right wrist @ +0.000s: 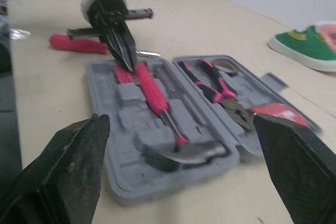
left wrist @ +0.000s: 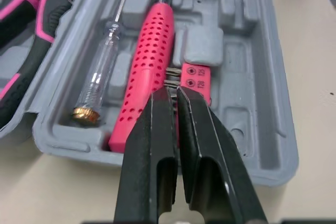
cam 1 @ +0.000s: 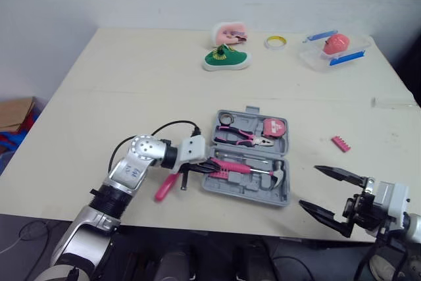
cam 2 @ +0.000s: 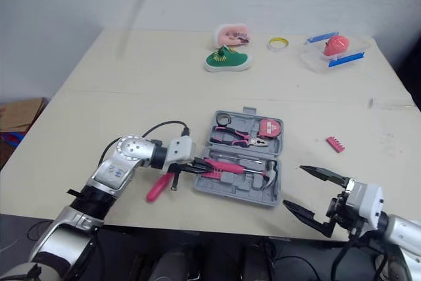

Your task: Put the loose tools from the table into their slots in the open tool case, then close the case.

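The grey tool case [cam 1: 245,195] lies open near the table's front, holding a pink-handled hammer [cam 1: 253,170], pliers [cam 1: 247,137], a clear-handled screwdriver [left wrist: 100,82] and a tape measure [cam 1: 274,126]. My left gripper [cam 1: 209,164] reaches into the case's left end, its fingers [left wrist: 157,129] shut next to a pink bit strip [left wrist: 196,78] that sits beside the hammer handle. A pink-handled screwdriver [cam 1: 164,187] lies on the table just left of the case, under my left wrist. A second pink bit strip [cam 1: 340,143] lies to the right of the case. My right gripper [cam 1: 308,185] hovers open at the front right edge, holding nothing.
At the back of the table are a green shoe [cam 1: 226,58], a pink object [cam 1: 229,33], a tape roll [cam 1: 275,42] and a clear plastic box [cam 1: 334,51] with a red item. A cardboard box [cam 1: 14,113] sits on the floor at the left.
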